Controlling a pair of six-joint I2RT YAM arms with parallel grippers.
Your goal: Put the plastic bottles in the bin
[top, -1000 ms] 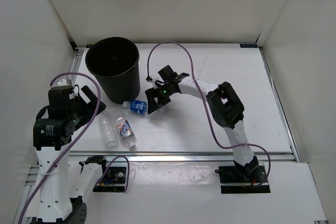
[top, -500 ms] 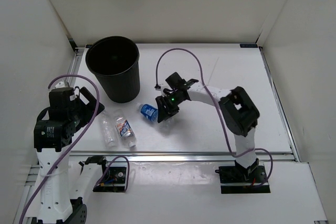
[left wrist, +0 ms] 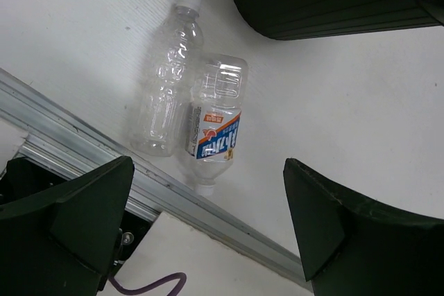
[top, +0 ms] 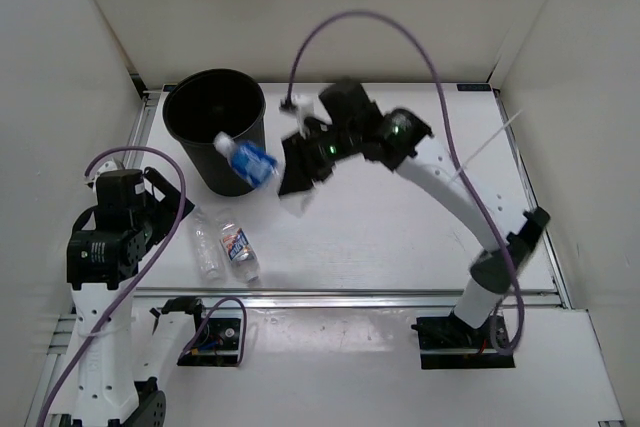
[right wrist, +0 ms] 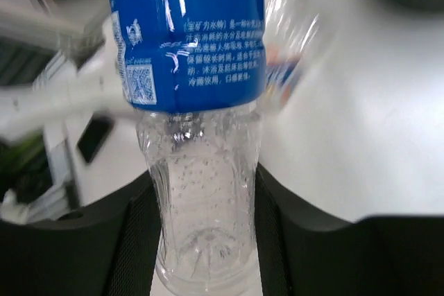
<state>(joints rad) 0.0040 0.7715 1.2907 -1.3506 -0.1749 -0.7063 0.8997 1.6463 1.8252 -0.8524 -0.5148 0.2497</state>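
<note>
Top external shows the right gripper [top: 282,163] clamped on the blue-label bottle [top: 246,158], held high beside the bin [top: 205,162] to clear its rim; left gripper [left wrist: 208,216] hangs, jaws apart.

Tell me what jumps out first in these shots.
The right gripper holds a blue-label bottle aloft by the black bin, at its right side. A plain clear bottle and a red-and-blue-label bottle lie side by side on the table below the open left gripper.

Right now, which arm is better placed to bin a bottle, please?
Right: its end effector holds the blue-labelled clear plastic bottle beside the black round bin; the left end effector is empty.
</note>
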